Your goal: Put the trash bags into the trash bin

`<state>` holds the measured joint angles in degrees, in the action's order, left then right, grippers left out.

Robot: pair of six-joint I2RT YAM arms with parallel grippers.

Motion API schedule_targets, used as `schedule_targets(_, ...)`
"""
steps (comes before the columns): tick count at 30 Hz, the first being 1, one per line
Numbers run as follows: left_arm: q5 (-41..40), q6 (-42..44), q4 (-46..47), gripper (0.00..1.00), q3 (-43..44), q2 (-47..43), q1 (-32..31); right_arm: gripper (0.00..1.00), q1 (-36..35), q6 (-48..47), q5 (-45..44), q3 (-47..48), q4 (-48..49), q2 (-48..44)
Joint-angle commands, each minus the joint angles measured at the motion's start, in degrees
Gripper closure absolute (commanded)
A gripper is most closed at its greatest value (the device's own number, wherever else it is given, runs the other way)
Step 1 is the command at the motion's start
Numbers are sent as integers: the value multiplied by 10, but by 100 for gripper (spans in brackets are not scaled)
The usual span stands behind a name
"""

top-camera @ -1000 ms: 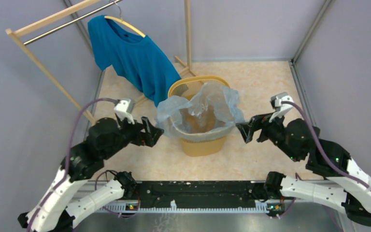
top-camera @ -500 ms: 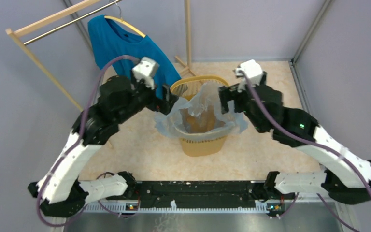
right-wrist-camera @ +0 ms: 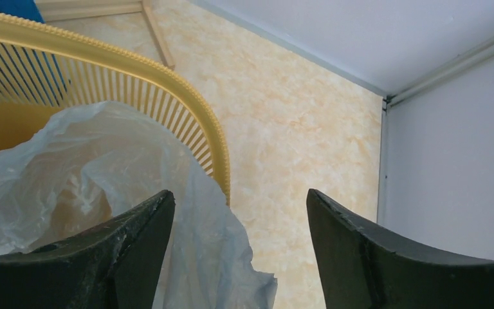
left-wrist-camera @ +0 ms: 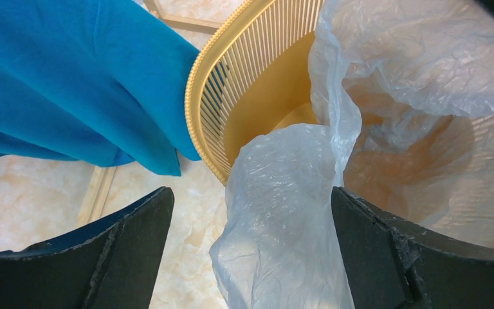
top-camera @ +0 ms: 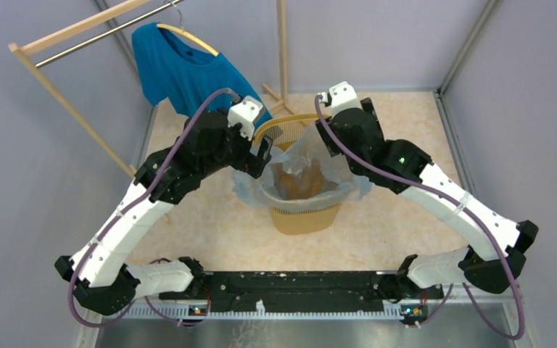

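**Both arms reach over the bin, jaws spread**

Your left arm stretches forward and inward. Its left gripper point(top-camera: 261, 155) hangs at the far-left side of the trash bin point(top-camera: 305, 215) with the jaws released wide; a fold of the trash bag point(top-camera: 299, 161) lies between the fingers, not pinched. Your right arm mirrors it, elbow high. The right gripper point(right-wrist-camera: 239, 196) sits over the bin's far-right rim, also spread, with the film's edge loose between the fingers and nothing grasped.

The bag sits in the bin's mouth. Its near and side edges are draped over the rim, while the far rim is bare and the film stands up crumpled inside it.

You have open table point(top-camera: 217, 225) in front of the bin and to its right. On the left it is tighter: the teal T-shirt point(top-camera: 188, 80) hangs from the wooden rack point(top-camera: 72, 30) just beside the bin's far-left rim, close to your left fingers. The enclosure walls close off the back and both sides.
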<state>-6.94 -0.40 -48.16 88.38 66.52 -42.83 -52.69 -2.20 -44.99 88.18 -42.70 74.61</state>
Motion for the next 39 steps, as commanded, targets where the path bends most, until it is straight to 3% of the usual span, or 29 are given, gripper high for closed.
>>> schedule_targets(1,29,26,-9,1,8,-10,-1,28,29,-14,46,6,35,-24)
schedule_targets(7,81,59,-39,1,4,-30,-1,48,57,-4,122,-10,52,-42)
schedule_targets(11,105,60,-43,1,-4,-40,-2,54,64,0,136,-18,59,-47)
schedule_targets(16,21,44,-31,3,-29,-30,-2,64,69,2,141,-19,65,-48)
schedule_targets(19,-42,29,-13,13,-29,-23,-2,71,76,4,150,-21,70,-48)
schedule_targets(23,-87,5,31,35,-29,-31,-2,79,97,11,172,-30,81,-51)
schedule_targets(30,-91,-44,75,45,-33,-21,-1,90,160,41,258,-61,115,-59)
schedule_targets(34,-97,-58,71,61,-20,12,-2,96,194,61,319,-76,135,-61)
schedule_targets(39,-127,-70,87,74,-19,29,-1,100,224,77,360,-90,156,-61)
